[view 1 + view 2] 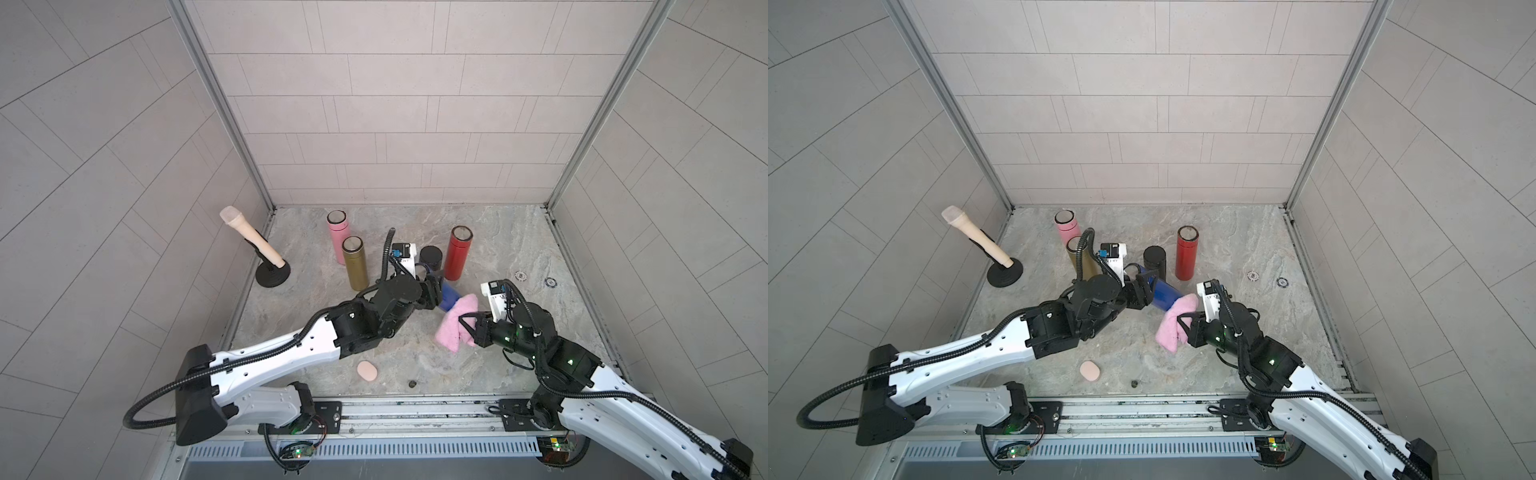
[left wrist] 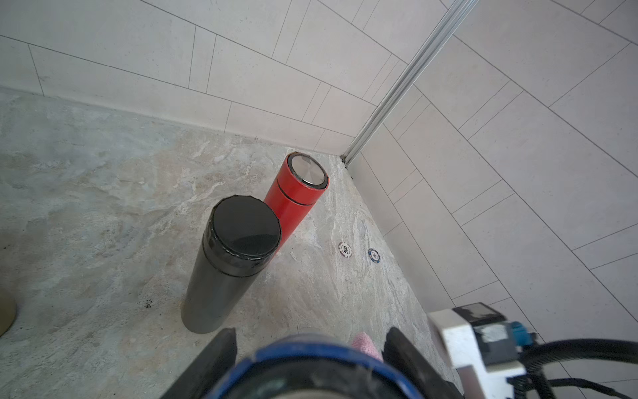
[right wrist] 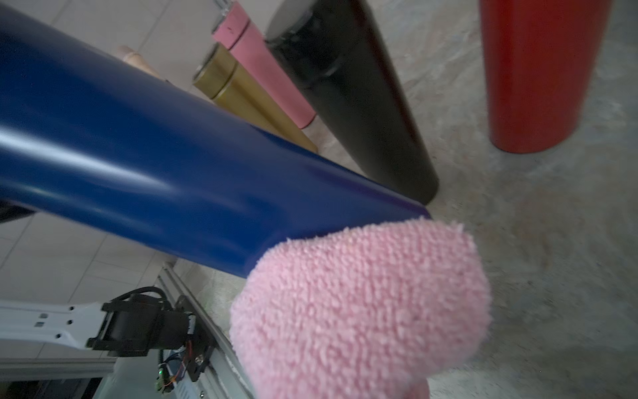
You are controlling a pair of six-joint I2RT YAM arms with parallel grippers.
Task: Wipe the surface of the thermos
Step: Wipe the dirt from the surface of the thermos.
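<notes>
A blue thermos (image 1: 449, 298) (image 1: 1165, 295) hangs tilted above the floor, and my left gripper (image 1: 433, 291) (image 1: 1144, 289) is shut on its upper end. In the left wrist view the black fingers (image 2: 221, 349) flank its blue rim (image 2: 310, 352). My right gripper (image 1: 467, 322) (image 1: 1185, 322) is shut on a fluffy pink cloth (image 1: 455, 328) (image 1: 1174, 325). The cloth (image 3: 362, 304) is pressed against the low end of the blue body (image 3: 138, 155) and hides the right jaws in the right wrist view.
Upright at the back stand a red thermos (image 1: 457, 254), a black one (image 1: 430, 257), a gold one (image 1: 355, 264) and a pink one (image 1: 338, 237). A beige microphone on a black stand (image 1: 254, 246) leans at the left wall. A pink oval pad (image 1: 367, 371) and two chips (image 1: 520, 275) lie on the floor.
</notes>
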